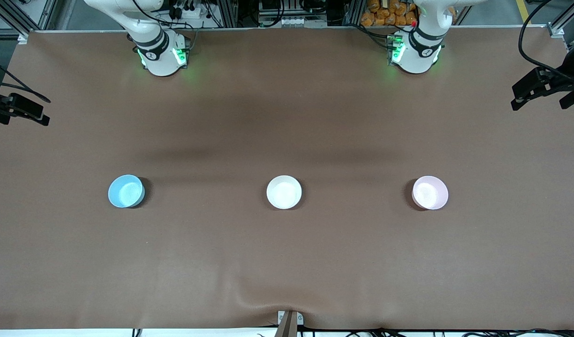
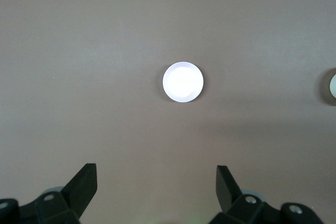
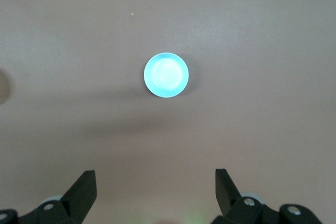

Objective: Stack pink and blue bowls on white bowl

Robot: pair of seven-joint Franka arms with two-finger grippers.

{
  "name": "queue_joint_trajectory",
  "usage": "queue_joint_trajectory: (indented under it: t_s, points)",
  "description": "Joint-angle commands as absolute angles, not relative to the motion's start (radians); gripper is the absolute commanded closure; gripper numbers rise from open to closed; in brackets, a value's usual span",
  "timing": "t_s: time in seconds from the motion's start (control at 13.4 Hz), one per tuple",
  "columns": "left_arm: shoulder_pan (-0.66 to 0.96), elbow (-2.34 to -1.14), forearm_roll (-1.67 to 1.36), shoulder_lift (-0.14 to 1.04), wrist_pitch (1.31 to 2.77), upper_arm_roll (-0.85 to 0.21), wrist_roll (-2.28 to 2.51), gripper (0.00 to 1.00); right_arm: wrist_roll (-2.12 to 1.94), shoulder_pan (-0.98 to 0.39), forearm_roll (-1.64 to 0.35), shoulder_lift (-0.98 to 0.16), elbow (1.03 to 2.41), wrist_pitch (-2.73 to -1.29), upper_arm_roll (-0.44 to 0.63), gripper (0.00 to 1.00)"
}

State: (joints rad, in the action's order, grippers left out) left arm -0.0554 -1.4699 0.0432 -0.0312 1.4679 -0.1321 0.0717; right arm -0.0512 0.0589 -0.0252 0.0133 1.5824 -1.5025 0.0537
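Brown cloth covers the table (image 1: pixel 287 117), and three small bowls stand on it in one row, well apart, all upright and empty. Only the front view shows all three at once: the blue bowl (image 1: pixel 126 191) toward the right arm's end, the white bowl (image 1: pixel 284 192) in the middle, the pink bowl (image 1: pixel 430 192) toward the left arm's end. Both grippers appear in that view.

From the left wrist view, the left gripper (image 2: pixel 156 182) hangs high over the cloth with its jaws spread wide and nothing between them; the pink bowl (image 2: pixel 182 81) lies on the table ahead of the fingertips, well apart from them, and the white bowl's rim (image 2: pixel 332 84) just shows at the frame edge. From the right wrist view, the right gripper (image 3: pixel 156 182) hangs likewise, jaws released and bare, with the blue bowl (image 3: pixel 166 75) ahead of them.
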Motion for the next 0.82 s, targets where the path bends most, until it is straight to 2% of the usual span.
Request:
queue_joint_trajectory:
  t_s: [0.0,0.3,0.52,0.6,0.75]
  points:
    - [-0.064,-1.471,0.026,-0.025,1.454,-0.132,0.057,0.0,-0.046,0.066,-0.017,0.009,1.58,-1.502,0.044,0.0]
    - [-0.071,-1.477,0.028,0.027,1.468,-0.132,0.042,0.0,-0.046,0.064,-0.017,-0.009,1.58,-1.511,0.044,0.0]
    - [-0.106,-1.494,0.031,0.122,1.524,-0.132,-0.003,0.0,-0.055,0.067,-0.017,-0.054,1.582,-1.534,0.044,0.0]
    - [-0.121,-1.537,0.023,0.135,1.581,-0.132,-0.003,0.0,-0.055,0.067,-0.017,-0.069,1.583,-1.54,0.044,0.0]
    - [-0.127,-1.694,0.021,0.135,1.789,-0.132,-0.003,0.0,-0.055,0.061,-0.018,-0.109,1.592,-1.578,0.044,0.0]
